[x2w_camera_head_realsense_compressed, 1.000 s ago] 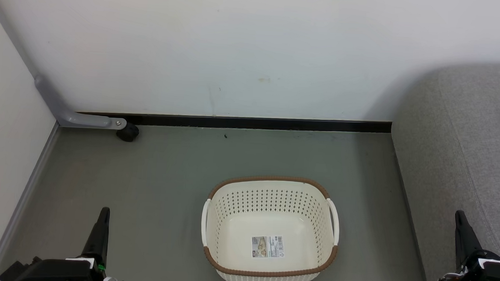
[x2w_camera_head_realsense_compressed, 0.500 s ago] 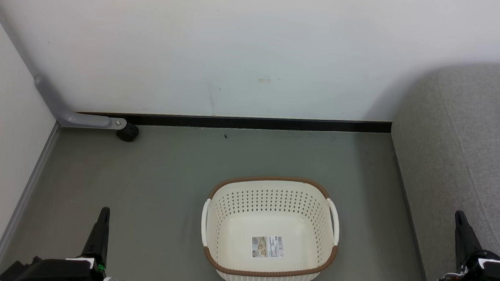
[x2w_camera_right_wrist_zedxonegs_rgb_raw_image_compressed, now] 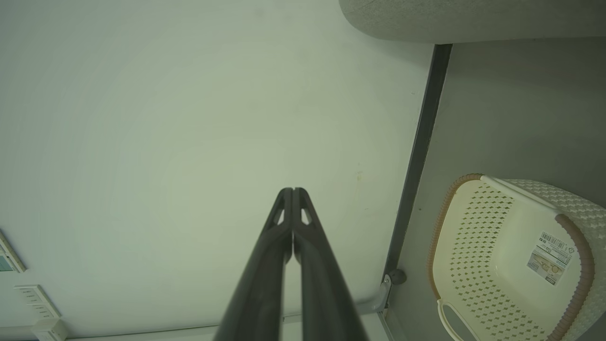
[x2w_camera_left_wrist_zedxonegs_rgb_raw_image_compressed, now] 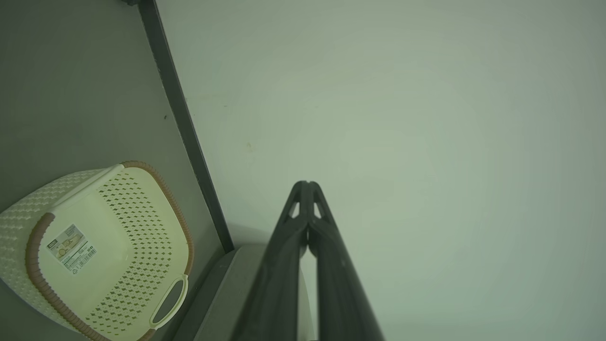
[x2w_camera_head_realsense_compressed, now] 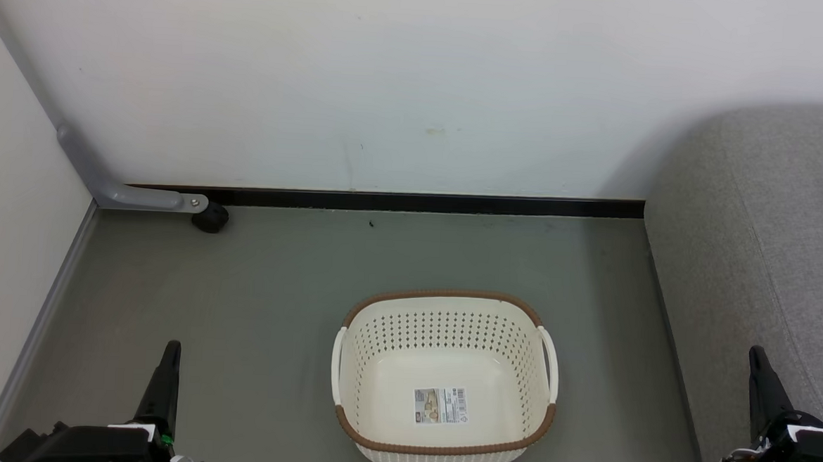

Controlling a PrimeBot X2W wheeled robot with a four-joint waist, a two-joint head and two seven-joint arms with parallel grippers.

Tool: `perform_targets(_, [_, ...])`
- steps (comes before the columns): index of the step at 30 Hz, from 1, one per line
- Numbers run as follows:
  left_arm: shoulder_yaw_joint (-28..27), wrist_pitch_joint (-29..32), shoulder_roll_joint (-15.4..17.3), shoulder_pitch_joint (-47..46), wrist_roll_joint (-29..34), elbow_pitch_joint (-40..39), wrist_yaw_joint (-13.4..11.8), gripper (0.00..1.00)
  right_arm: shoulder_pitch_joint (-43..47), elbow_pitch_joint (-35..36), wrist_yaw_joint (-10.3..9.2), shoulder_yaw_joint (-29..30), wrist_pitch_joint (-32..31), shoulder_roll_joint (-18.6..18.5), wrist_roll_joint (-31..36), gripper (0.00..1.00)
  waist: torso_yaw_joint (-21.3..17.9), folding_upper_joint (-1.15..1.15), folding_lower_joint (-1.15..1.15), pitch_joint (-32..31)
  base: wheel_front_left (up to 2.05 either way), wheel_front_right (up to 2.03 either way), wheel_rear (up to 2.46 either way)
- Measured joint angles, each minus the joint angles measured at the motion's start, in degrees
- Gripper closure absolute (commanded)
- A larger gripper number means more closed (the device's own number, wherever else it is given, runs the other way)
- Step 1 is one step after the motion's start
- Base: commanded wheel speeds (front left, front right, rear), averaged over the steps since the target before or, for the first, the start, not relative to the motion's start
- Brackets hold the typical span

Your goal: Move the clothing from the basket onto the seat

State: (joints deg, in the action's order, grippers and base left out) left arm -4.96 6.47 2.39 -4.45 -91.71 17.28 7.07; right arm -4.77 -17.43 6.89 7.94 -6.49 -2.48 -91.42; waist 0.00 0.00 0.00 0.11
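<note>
**Basket emptied, arms idle**

The cream perforated plastic basket with a brown rim [x2w_camera_head_realsense_compressed: 450, 296] is set near the grey floor's [x2w_camera_head_realsense_compressed: 275, 287] front edge and holds only its paper label [x2w_camera_head_realsense_compressed: 440, 406]. The move to the light-grey upholstered seat [x2w_camera_head_realsense_compressed: 757, 228] is judged done, though where the clothing lies cannot be told. No further move seems called for. The left gripper [x2w_camera_head_realsense_compressed: 171, 351] and right gripper [x2w_camera_head_realsense_compressed: 757, 356] are pressed closed and empty. The floor's far edge is bounded by a white wall [x2w_camera_head_realsense_compressed: 419, 83].

Grey-green floor [x2w_camera_head_realsense_compressed: 253, 300] across the lower half of the frame, ending at a black skirting strip [x2w_camera_head_realsense_compressed: 420, 202] above. Carries, near bottom centre, the cream perforated basket [x2w_camera_head_realsense_compressed: 449, 324], upright, brown-rimmed, paper label [x2w_camera_head_realsense_compressed: 440, 406] on its bare bottom. Upper left: small black caster [x2w_camera_head_realsense_compressed: 210, 218] under a grey metal leg [x2w_camera_head_realsense_compressed: 104, 183]. Right edge: light-grey seat [x2w_camera_head_realsense_compressed: 756, 242], apart from the basket.
</note>
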Motion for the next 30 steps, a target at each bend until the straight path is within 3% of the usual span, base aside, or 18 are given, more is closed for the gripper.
perform_targets(30, [0.00,0.00,0.00,0.00,0.00,-0.02,0.00,1.00,0.00,0.01,0.00,-0.01,0.00,0.01,0.00,1.00,0.00,0.00,0.00,0.00,0.00,0.00,0.00])
